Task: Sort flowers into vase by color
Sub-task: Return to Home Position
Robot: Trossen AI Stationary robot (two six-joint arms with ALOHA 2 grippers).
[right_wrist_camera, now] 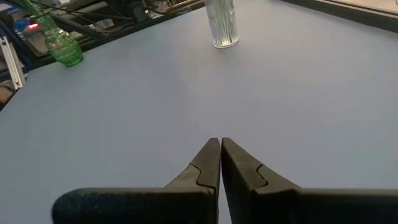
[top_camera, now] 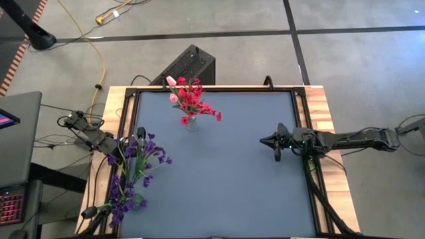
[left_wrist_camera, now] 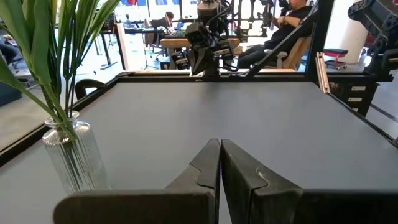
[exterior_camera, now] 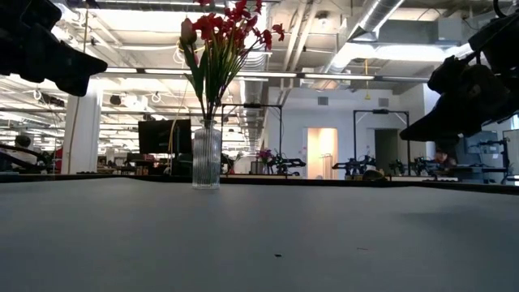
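A clear ribbed vase (top_camera: 191, 123) stands at the table's far middle, holding red sprays and pink tulip buds (top_camera: 189, 98); it shows in the low view (exterior_camera: 206, 154) too. Purple flowers (top_camera: 133, 169) spread over the table's left side. A green vase (right_wrist_camera: 62, 48) stands there with green stems in it. My left gripper (left_wrist_camera: 220, 143) is shut, hovering level at the left edge with nothing in it. My right gripper (right_wrist_camera: 220, 142) is shut and empty, raised over the right side (top_camera: 265, 141), pointing toward the vases.
A raised black frame (top_camera: 302, 113) runs round the grey table mat. A black box (top_camera: 189, 65) sits beyond the far edge. Cables lie at the left. Bare mat (top_camera: 226, 179) stretches between the two arms. People sit in the room beyond the right arm (left_wrist_camera: 280, 37).
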